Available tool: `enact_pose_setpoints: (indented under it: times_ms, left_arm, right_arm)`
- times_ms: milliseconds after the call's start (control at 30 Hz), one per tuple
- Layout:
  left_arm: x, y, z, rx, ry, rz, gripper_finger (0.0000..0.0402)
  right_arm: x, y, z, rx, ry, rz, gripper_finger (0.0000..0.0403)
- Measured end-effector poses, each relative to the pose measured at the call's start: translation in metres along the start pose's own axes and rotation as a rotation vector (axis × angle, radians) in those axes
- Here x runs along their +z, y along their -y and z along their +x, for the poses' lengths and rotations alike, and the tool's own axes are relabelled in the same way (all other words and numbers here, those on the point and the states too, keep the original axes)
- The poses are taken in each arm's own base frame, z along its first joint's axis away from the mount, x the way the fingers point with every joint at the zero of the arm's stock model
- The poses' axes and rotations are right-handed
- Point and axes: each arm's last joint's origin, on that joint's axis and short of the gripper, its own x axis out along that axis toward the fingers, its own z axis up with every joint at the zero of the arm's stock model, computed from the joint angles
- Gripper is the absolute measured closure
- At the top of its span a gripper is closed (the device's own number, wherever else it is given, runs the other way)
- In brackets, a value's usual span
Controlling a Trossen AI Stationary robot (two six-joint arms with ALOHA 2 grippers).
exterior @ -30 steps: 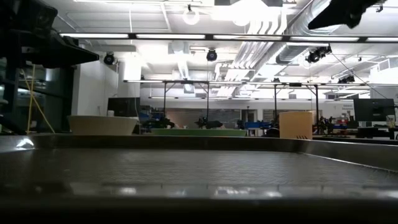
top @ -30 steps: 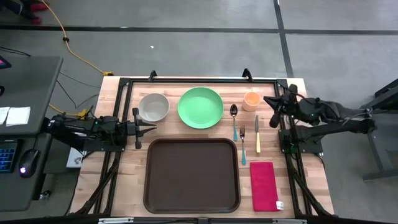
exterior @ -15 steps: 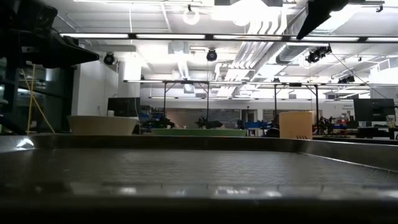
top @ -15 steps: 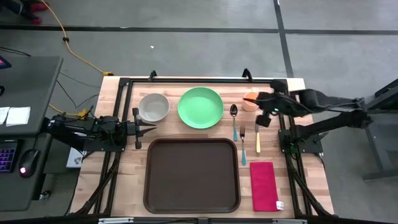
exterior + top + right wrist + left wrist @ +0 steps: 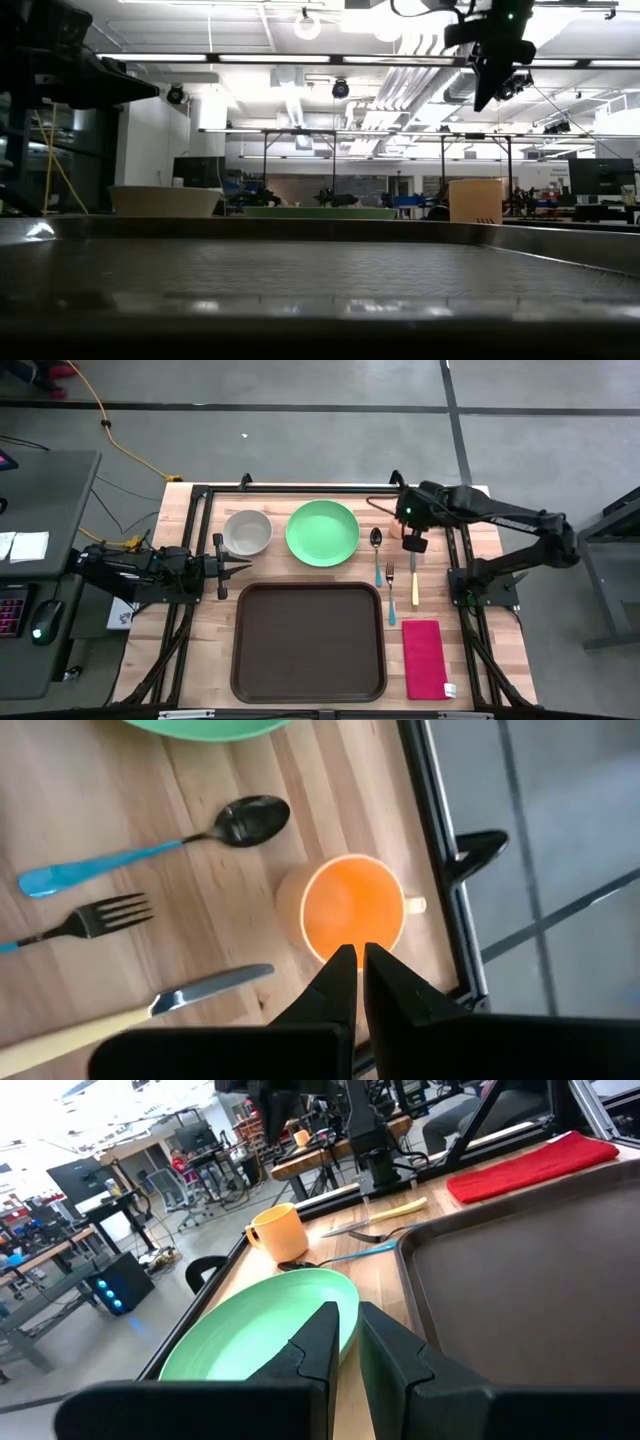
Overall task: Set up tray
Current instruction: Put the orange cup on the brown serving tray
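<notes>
- Our right gripper point(image 5: 352, 952) hangs clenched on nothing directly above the orange cup point(image 5: 352, 912), pointing down at its open mouth; the cup's small handle sticks out on the side away from the cutlery.
- We judge the cup to be the next pick, and the fingers must part before they can take its rim.
- Just beside the cup lie the spoon point(image 5: 150, 848), then the fork point(image 5: 85, 920) and the knife point(image 5: 150, 1005), close enough to be nudged on a careless descent.
- The tray point(image 5: 308, 642) lies empty at the near edge of the table, well apart from this gripper, long side across the table; the cutlery sits between.
- The green plate point(image 5: 322, 532) and the bowl point(image 5: 246, 531) stand farther along the back row; the red napkin point(image 5: 425, 658) lies beside the tray.
- Our left gripper point(image 5: 232, 565) waits by the tray's far corner, fingers slightly parted, empty, nearer the bowl.
</notes>
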Motion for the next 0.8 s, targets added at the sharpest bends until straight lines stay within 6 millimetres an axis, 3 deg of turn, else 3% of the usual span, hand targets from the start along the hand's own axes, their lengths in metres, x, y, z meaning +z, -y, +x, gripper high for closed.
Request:
enact_pose_setpoints:
  times_ms: [433, 800]
  left_arm:
    - [0.000, 0.000, 0.000, 0.000, 0.001, 0.000, 0.0328]
    - [0.000, 0.000, 0.000, 0.000, 0.002, 0.000, 0.0328]
  right_arm:
    - [-0.010, 0.037, 0.014, 0.147, -0.019, 0.075, 0.0402]
    - [-0.002, 0.042, 0.034, 0.250, -0.046, 0.090, 0.0397]
